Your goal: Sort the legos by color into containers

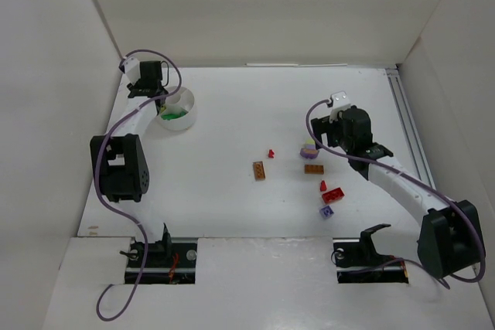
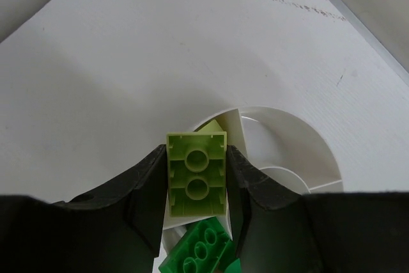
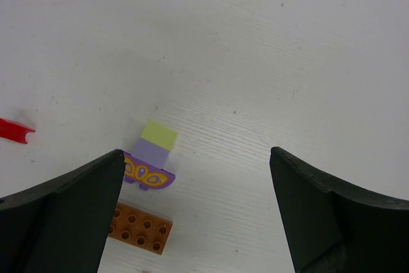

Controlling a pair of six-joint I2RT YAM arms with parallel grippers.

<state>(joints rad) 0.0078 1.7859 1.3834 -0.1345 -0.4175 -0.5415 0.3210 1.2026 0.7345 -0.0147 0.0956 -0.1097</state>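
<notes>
Nearest the arm bases, on the matte white table (image 1: 232,113), lies a pale purple brick (image 1: 327,211). Just beyond it are a glossy red brick (image 1: 332,195) and a tiny red piece (image 1: 323,185). Farther on sits an orange-brown brick (image 3: 140,227), flat and rectangular, with two rows of four studs. A second orange-brown brick (image 1: 259,170) lies apart to the left, with another red bit (image 1: 271,153) near it. Just past the studded brick is a little stack (image 3: 155,145): a lime-yellow square on a pale purple block, touching a curved purple plate with a yellow pattern. The right gripper (image 3: 197,155) hangs above that stack, its black jaws spread wide, holding nothing. At the far left is the round white plastic dish (image 2: 307,129), with thin dividers and low smooth walls. A dark green brick (image 2: 195,254) lies in one compartment. Over the dish, the left gripper (image 2: 195,151) is clamped on a lime-yellow brick (image 2: 196,177), whose hollow face shows two round tubes.
</notes>
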